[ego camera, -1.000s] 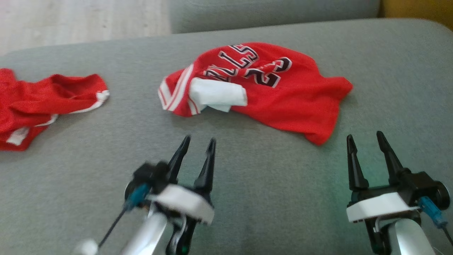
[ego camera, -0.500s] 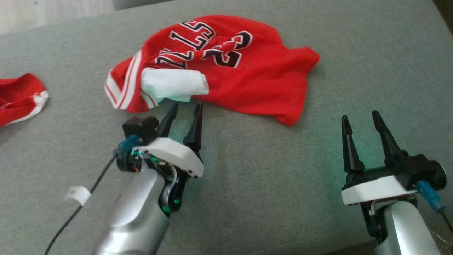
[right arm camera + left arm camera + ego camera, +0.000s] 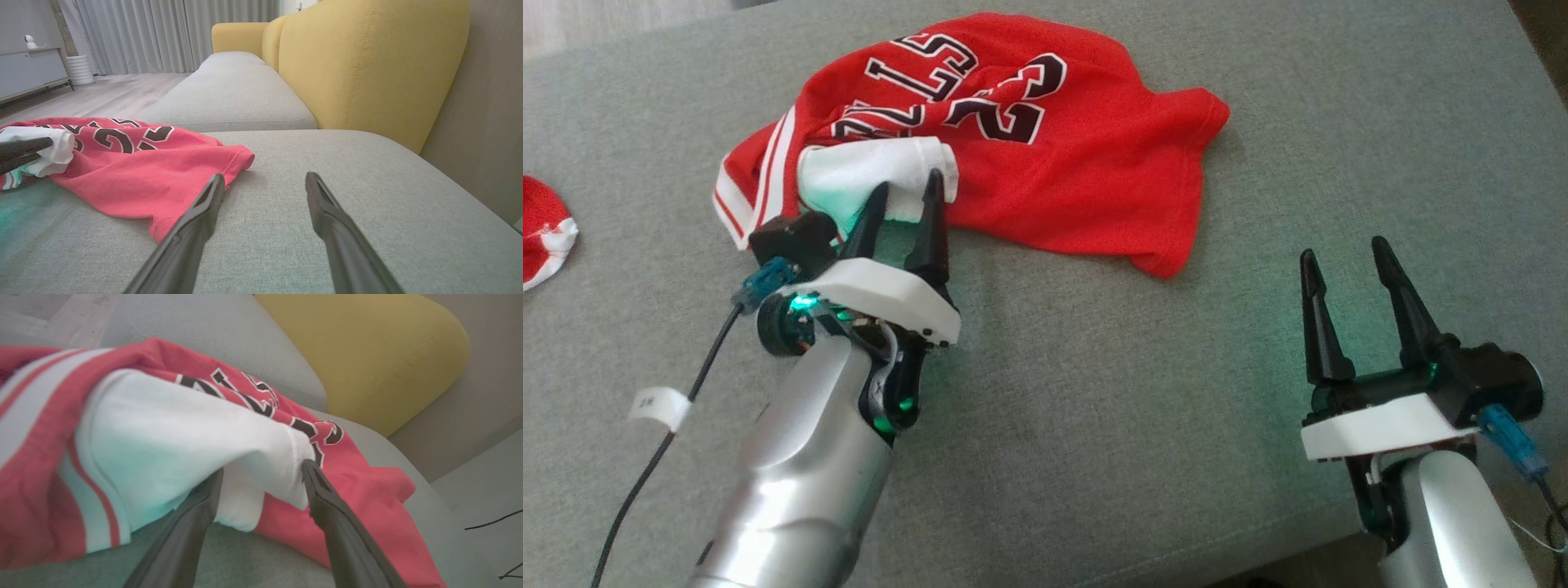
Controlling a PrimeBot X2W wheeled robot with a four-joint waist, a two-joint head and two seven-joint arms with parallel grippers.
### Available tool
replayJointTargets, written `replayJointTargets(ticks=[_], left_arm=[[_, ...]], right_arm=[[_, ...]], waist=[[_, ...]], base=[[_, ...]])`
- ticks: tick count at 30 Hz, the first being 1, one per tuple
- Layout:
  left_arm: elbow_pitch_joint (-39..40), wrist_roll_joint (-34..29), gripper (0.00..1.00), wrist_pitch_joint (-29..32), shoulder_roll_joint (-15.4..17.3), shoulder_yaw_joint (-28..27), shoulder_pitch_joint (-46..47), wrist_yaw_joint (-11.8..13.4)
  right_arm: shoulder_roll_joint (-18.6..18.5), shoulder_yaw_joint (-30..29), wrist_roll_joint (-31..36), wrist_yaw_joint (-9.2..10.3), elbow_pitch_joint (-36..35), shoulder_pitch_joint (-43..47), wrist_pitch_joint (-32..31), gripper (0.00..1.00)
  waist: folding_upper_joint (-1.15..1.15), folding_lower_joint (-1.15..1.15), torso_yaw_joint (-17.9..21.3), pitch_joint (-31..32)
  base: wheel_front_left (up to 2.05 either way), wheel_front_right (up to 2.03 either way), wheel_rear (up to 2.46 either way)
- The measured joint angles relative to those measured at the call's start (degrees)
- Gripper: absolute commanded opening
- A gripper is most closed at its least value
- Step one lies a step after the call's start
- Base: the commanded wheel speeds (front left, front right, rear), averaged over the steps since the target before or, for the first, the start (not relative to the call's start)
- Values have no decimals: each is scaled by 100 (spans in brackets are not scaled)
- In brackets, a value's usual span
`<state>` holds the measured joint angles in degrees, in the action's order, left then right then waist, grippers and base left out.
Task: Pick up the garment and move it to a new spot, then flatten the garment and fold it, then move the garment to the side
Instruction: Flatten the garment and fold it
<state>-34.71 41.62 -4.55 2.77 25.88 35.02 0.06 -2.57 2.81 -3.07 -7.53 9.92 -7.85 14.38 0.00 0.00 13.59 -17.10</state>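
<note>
Head view, upper middle: red garment [image 3: 1078, 163], a jersey with black-and-white lettering, crumpled on the grey sofa cushion [image 3: 1094, 392], lettering side up, one red corner trailing toward the right. Looks light, thin and wholly limp; offers no stiffness to lever against. Likely drapes and bunches on lifting, slips out of a shallow pinch, drags on the cushion weave rather than gliding. Hardly fragile; probably tolerates a firm squeeze. Best hold, at a guess: the white fold [image 3: 866, 167] on the near left edge, just beside the striped trim, raised off the cushion as a doubled lip and thick enough to fill the jaws. Left gripper [image 3: 907, 183] spread wide, pinching nothing, tips right at that white fold. Left wrist view: hanging edge of the white cloth between the two fingers [image 3: 192, 522], one tip tucked under the overhang, the other against the stitched hem. Calls for a little more reach before closing, to catch several layers and not the hem alone. Right gripper [image 3: 1343, 249] likewise spread and empty, low over bare cushion, well apart from the left, near the trailing red corner. Worth pinching that corner too for a two-point lift, less bunching that way. Second red cloth [image 3: 543, 233] at the far left edge, well apart; best left alone.
</note>
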Motion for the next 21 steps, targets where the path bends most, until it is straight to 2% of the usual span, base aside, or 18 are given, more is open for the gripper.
replayJointTargets(ticks=[5,6,7,8,9,10,17,21], left_arm=[[-229,229,100,45,-5,-230,77,249],[-258,230,92,53,-5,-240,133,256],[-293,229,52,67,-9,-249,202,301],[-339,220,38,69,-3,-253,282,330],[-380,218,8,67,7,-257,361,352],[-400,214,0,42,13,-259,421,350],[-343,-56,0,-103,90,-9,426,188],[116,-214,0,-153,276,172,138,134]], right_arm=[[0,48,-57,0,-25,-1,0,100],[0,59,-65,0,-26,-4,0,100],[0,60,-66,0,-26,-7,0,100],[0,60,-74,0,-26,-10,0,100],[0,59,-94,0,-26,-13,0,100],[0,56,-99,0,-26,-16,0,100],[0,-157,-96,0,-25,-36,1,100],[0,-261,-90,0,-25,-34,1,100]], waist=[[0,0,82,-85],[0,0,95,-111],[0,0,107,-138],[0,0,119,-164],[0,0,131,-186],[0,0,141,-205],[0,0,7,-185],[0,0,-201,-76]], base=[[0,0,0],[0,0,0],[0,0,0],[0,0,0],[0,0,0],[0,0,0],[0,0,0],[0,0,0]])
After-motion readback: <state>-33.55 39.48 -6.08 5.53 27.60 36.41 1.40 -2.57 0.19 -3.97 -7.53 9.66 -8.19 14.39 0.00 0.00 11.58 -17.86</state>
